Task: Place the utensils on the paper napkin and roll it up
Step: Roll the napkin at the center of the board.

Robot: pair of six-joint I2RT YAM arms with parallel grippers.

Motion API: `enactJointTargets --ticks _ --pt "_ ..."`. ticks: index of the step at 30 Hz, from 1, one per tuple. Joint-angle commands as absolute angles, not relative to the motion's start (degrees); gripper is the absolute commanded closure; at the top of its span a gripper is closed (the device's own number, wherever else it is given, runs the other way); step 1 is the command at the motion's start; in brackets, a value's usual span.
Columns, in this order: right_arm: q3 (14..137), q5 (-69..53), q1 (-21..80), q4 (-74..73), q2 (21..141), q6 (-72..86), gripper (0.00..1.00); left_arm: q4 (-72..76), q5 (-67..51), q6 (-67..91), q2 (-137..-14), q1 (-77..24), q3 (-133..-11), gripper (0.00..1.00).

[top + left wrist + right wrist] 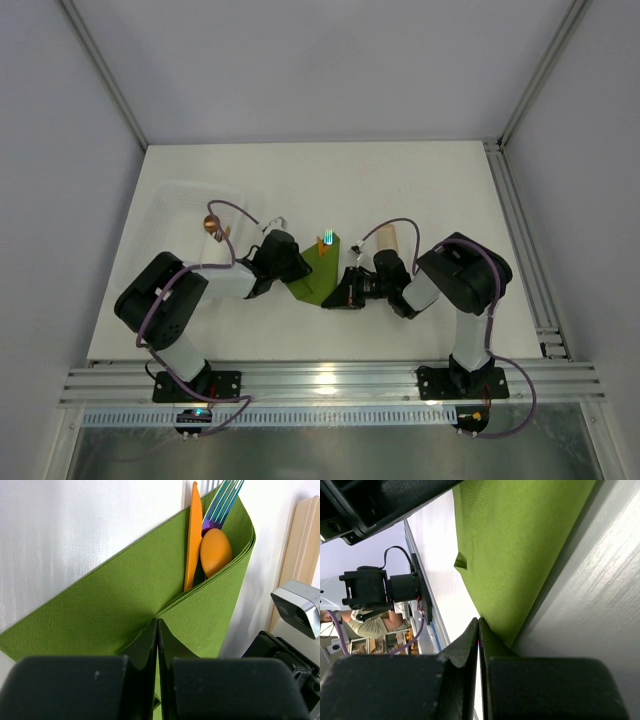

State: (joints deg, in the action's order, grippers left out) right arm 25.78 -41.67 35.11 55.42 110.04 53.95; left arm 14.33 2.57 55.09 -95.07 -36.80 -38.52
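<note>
The olive-green paper napkin (318, 277) lies mid-table, folded into a pocket (125, 595). The utensils poke out of its far end (325, 240): an orange knife (193, 535), an orange spoon (215, 551) and an iridescent fork (222, 502). My left gripper (158, 621) is shut, its tips pinching the napkin where the folded flap meets the lower layer (297, 268). My right gripper (479, 621) is shut at the napkin's near edge (520, 560). Its tips touch the paper, with none showing between them (345, 290).
A clear plastic tray (185, 205) stands at the back left with a copper-coloured utensil (212, 224) at its edge. A pale wooden block (385, 238) sits just behind the right wrist. The table's near rail (330, 380) runs along the front.
</note>
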Motion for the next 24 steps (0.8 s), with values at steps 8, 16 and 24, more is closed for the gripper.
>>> enactJointTargets --ticks 8,16,24 --pt "23.6 -41.6 35.0 58.2 108.0 51.6 0.96 6.2 6.9 53.0 -96.9 -36.7 -36.8 1.0" --pt "30.0 -37.9 34.5 36.0 94.1 42.4 0.96 6.4 6.7 53.0 -96.6 -36.7 -36.5 1.0" --pt "40.7 -38.3 32.3 30.8 99.0 40.9 0.96 6.2 6.6 52.6 -96.0 -36.7 -36.5 1.0"
